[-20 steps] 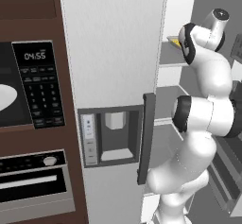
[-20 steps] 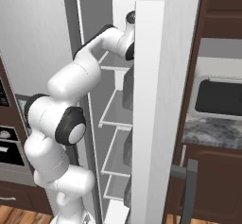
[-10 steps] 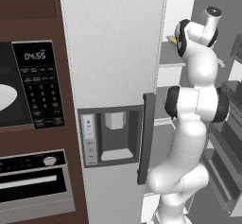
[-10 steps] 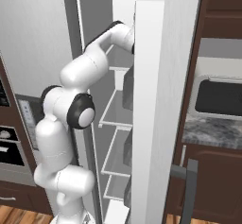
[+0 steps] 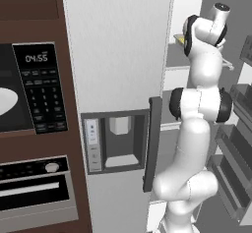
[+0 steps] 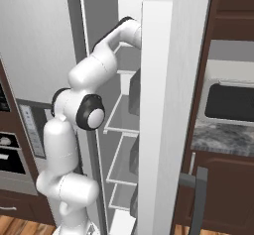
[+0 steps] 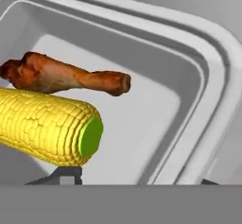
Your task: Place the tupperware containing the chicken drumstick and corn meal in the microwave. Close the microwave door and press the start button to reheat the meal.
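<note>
tupperware [image 7: 208, 72]: on a fridge shelf, right at the fingertips, rim spanning the space ahead of them
corn [image 7: 45, 126]: just above the left fingertip [image 7: 64, 175], drumstick [image 7: 61, 74] beyond it
fingers: tips apart, likely straddling the near rim; closure can't be judged
fridge [image 6: 163, 105]: door open, arm reaching inside
microwave [image 5: 29, 87]: closed, well away from the fingers

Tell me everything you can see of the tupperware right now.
In the hand view, the tupperware is a shallow rectangular container of pale grey, plastic-looking material, with rounded corners, a stepped rim and a flat floor. It has no lid. Inside, the corn lies on the floor with its cut green end facing the middle, and the chicken drumstick lies right beside it. The camera is very close. Whether the end effector touches the rim cannot be told.
</note>
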Robot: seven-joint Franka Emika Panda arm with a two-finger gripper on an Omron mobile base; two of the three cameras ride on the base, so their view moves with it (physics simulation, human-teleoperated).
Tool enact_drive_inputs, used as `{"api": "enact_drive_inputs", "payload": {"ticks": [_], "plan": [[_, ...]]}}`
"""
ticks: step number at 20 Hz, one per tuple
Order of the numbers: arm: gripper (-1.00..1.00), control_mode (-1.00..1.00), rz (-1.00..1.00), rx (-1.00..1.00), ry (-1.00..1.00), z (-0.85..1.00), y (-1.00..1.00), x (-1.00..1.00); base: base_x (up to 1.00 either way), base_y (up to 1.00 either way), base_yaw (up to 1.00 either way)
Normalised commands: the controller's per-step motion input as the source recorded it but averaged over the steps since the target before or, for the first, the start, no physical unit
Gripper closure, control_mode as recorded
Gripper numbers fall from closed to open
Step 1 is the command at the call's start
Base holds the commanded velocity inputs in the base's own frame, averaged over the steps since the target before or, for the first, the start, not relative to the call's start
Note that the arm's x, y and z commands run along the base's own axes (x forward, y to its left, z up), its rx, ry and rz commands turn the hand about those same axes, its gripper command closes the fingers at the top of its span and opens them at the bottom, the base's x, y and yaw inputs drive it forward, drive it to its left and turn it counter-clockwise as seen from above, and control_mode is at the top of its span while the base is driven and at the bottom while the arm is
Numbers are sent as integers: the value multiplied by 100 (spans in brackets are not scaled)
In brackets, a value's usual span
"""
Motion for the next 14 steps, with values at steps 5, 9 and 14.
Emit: {"api": "enact_drive_inputs", "payload": {"ticks": [5, 9, 14], "plan": [[100, -100, -2, 0, -13, -39, 4, 5, 0, 0, 0], [100, -100, -6, 0, -6, -23, 24, -14, 0, 0, 0], [100, -100, -1, -2, 0, -2, 43, -62, 0, 0, 0]]}}
